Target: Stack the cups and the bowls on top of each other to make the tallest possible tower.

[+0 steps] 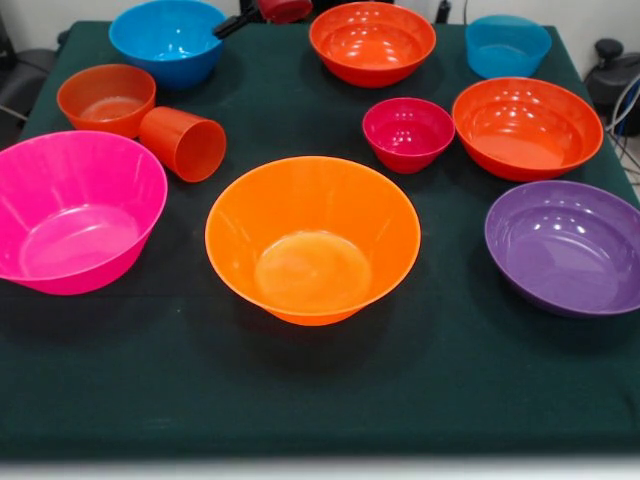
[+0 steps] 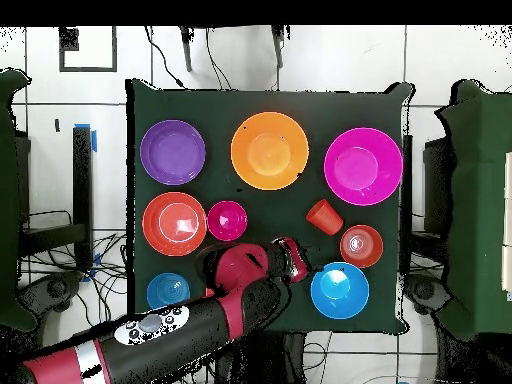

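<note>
In the front view the gripper [image 1: 285, 9] is cut off by the top edge beside the blue bowl [image 1: 168, 40]; finger state unreadable. Overhead, the arm [image 2: 190, 325] hides one orange-red bowl.

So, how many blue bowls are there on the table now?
2. The large blue bowl stands at the far left in the front view. The smaller blue bowl stands at the far right corner. Both are upright and empty. No other blue bowl seems hidden.

Lab: tiled floor [image 2: 330, 60] (trailing cables [image 2: 60, 262])
</note>
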Robot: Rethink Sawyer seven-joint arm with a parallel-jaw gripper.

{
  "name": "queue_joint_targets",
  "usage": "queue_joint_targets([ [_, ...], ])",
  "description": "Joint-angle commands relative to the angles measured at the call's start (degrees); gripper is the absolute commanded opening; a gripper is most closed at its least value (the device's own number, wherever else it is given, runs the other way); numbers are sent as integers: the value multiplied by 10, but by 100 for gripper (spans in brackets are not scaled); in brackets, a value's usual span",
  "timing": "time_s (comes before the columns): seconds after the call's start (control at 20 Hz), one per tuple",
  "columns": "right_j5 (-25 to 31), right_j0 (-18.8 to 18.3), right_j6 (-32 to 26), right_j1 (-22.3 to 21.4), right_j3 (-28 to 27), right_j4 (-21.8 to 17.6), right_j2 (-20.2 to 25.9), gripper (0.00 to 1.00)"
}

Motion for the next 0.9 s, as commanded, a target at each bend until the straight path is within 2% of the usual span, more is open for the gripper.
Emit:
queue_joint_targets([
  [0.05,75,21,177,47,-80,38,48,100],
  [0.2,73,30,172,69,-92,36,30,100],
  [0.35,88,28,164,70,-100,27,19,100],
  [0.6,80,29,164,87,-117,28,3,100],
  [0.9,51,18,148,88,-126,27,5,100],
])
